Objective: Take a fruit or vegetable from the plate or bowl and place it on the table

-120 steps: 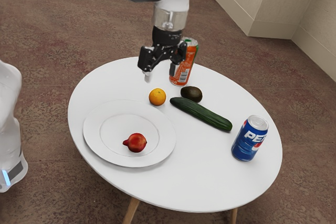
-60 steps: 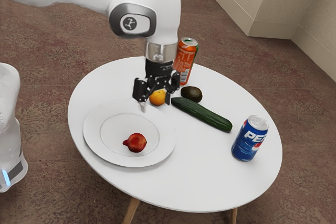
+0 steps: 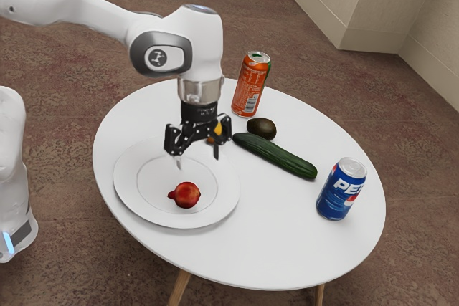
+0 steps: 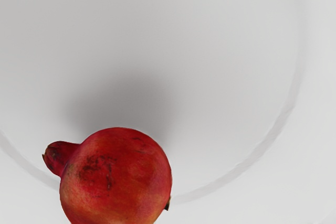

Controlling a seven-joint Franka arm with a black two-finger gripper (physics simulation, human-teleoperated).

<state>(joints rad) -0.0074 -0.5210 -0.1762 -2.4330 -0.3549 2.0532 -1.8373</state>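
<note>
- The pomegranate [image 3: 187, 195] sits on the plate [image 3: 132, 183], on the plate's near side; its neck points to the exterior view's left.
- The gripper [image 3: 198, 157] hangs above the plate, fingers apart with nothing between them. The pomegranate lies below it and nearer the exterior camera, so the coming move probably needs a shift that way before going down.
- The pomegranate's long axis, neck to far tip, seems to run roughly along the line between the fingers. A small turn of my hand might help them close on the round sides, not on the neck.
- The Pepsi [image 3: 341, 188] stands upright on the table [image 3: 276, 231], well to the exterior view's right of the plate; bare table between the two looks fit for setting down.
- The cucumber [image 3: 275, 155] lies beyond the plate, toward the exterior view's right.
- The orange [image 3: 216, 131], partly hidden, is just past the plate's far edge.
- The avocado [image 3: 262, 129] and the tall can [image 3: 250, 85] are farther beyond the plate.
</note>
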